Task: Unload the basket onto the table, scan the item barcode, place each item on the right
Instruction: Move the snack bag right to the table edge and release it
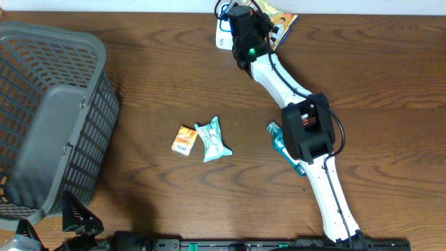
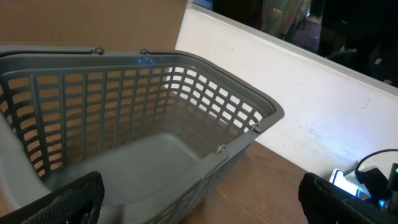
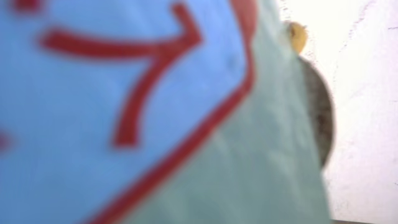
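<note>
Overhead, right fingers: at the far edge of the tabletop, clenched on a colourful packet.
Overhead, packet: at the fingertips, just beside a white device.
Overhead, left fingers: at the near left corner, next to the grey basket.
Overhead, loose items: an orange box touches a teal pouch mid-tabletop; a teal bottle lies partly under the right arm.
Left wrist, left fingers: spread wide at both lower corners, nothing between them.
Left wrist, basket: tilted in view, straight ahead, with the white wall behind it.
Left wrist, white device: lit bluish, far right, with a cable on it.
Right wrist, packet: blurred and fills the view, blue with red lines and a teal edge; the fingers themselves are hidden.
</note>
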